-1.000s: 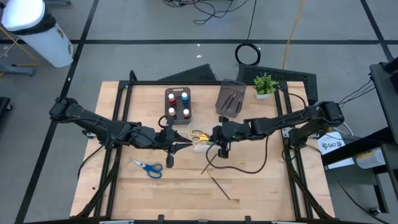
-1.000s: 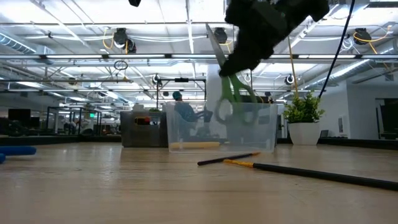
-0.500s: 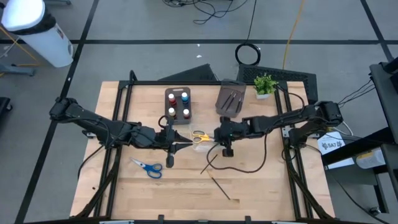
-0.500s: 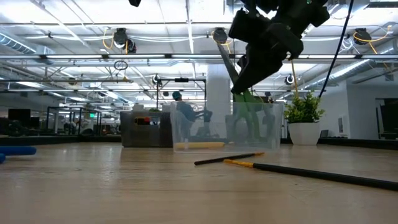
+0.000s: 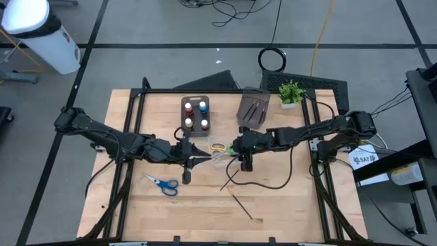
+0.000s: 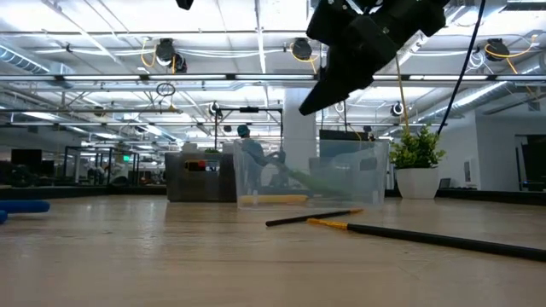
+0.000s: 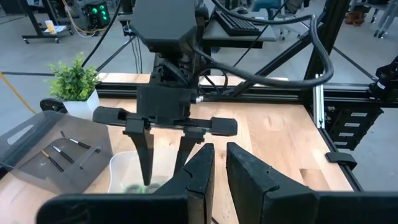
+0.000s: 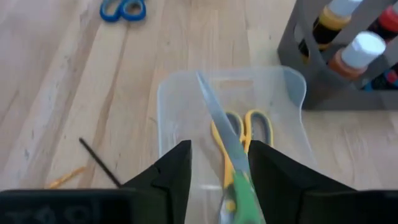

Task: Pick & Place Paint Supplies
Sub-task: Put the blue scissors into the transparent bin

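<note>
The clear plastic box (image 5: 213, 158) stands mid-table between my two grippers. In it lie yellow-handled scissors (image 8: 258, 127). Green-handled scissors (image 8: 214, 118) rest slanted across them, blade toward the box's far end, and also show inside the box wall in the low view (image 6: 320, 181). My right gripper (image 8: 219, 180) hangs open above the box's right end (image 5: 233, 148), clear of the scissors in the low view (image 6: 307, 107). My left gripper (image 5: 205, 158) is slightly open high above the box's left end. Blue scissors (image 5: 161, 183) lie flat near the front left. My left gripper (image 7: 221, 177) stands level with its slightly open fingers high above the box's left end (image 7: 127, 168). They do not touch the rim.
A dark tray with paint bottles (image 5: 194, 114) and a grey tray with brushes (image 5: 252, 108) stand at the back. A potted plant (image 5: 291, 92) stands far right. Two loose brushes (image 5: 242, 206) (image 5: 229, 180) and the right arm's cable (image 5: 270, 184) lie on the near table.
My right gripper has let go of the green scissors, which hung blade-up from it above the box. They have dropped in and now lie slanted on the yellow scissors. The gripper has stayed above the box and rolled a little.
</note>
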You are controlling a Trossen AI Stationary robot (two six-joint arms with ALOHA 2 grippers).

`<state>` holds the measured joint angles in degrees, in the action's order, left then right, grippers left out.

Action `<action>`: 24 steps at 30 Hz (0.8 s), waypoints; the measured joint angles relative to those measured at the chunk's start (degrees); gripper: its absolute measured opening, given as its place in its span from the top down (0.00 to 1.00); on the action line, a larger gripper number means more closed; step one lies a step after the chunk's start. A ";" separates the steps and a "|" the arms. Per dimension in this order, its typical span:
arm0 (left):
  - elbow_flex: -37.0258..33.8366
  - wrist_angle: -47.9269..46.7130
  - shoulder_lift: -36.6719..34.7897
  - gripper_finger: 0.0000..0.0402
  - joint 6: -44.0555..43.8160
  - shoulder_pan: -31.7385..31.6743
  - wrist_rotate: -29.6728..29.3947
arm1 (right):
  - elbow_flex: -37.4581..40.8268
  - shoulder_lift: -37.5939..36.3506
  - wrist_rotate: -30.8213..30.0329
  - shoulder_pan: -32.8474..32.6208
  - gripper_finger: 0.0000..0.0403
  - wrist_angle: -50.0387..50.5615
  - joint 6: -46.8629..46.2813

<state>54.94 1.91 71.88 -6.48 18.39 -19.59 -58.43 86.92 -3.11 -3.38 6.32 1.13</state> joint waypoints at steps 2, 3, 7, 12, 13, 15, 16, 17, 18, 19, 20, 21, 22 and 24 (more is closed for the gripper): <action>0.00 -0.06 0.00 0.87 -0.10 0.00 0.00 | 0.00 0.01 0.17 -0.15 0.63 -1.60 -0.12; 0.00 -0.14 0.00 0.87 -0.28 0.00 0.02 | 0.00 0.01 0.18 -0.31 0.63 -2.26 -0.55; 0.00 -0.50 0.00 0.87 -1.11 0.00 0.02 | 0.00 -0.01 0.39 -0.50 0.64 -2.94 -2.04; 0.00 -3.14 0.00 0.87 -2.33 0.00 0.23 | 0.00 -0.01 0.28 -0.74 0.64 -3.10 -3.37; 0.00 -4.61 0.00 0.87 -3.09 0.00 0.86 | 0.01 -0.01 0.32 -0.99 0.64 -3.11 -3.77; 0.00 -8.66 0.00 0.87 -5.12 0.00 3.39 | 0.00 -0.01 0.35 -1.89 0.64 -3.16 -4.41; 0.00 -11.15 0.00 0.87 -6.47 0.12 5.05 | 0.02 -0.01 0.37 -2.46 0.65 -3.16 -4.81; 0.00 -14.07 0.00 0.87 -8.17 0.38 6.83 | 0.02 -0.01 0.39 -3.08 0.65 -3.12 -4.95; 0.00 -17.52 0.00 0.87 -10.39 0.77 8.59 | 0.02 -0.01 0.39 -3.73 0.65 -3.12 -4.96; 0.00 -21.41 0.00 0.87 -12.71 1.43 10.33 | 0.02 -0.01 0.39 -4.42 0.65 -3.13 -4.96; 0.00 -25.57 0.00 0.87 -14.77 2.14 12.07 | 0.02 -0.01 0.39 -5.11 0.65 -3.16 -4.96; 0.00 -29.99 0.02 0.87 -16.77 2.88 13.76 | 0.02 -0.01 0.39 -5.76 0.65 -3.16 -4.96; 0.00 -34.54 0.44 0.87 -18.59 3.59 15.14 | 0.02 -0.01 0.35 -6.36 0.65 -3.15 -4.96; -0.42 -41.80 1.85 0.87 -23.43 5.10 16.69 | 0.04 -0.01 0.33 -7.47 0.65 -3.72 -4.93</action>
<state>54.52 -39.88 73.73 -29.91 23.49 -2.90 -58.39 86.91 -2.79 -10.85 2.60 -3.81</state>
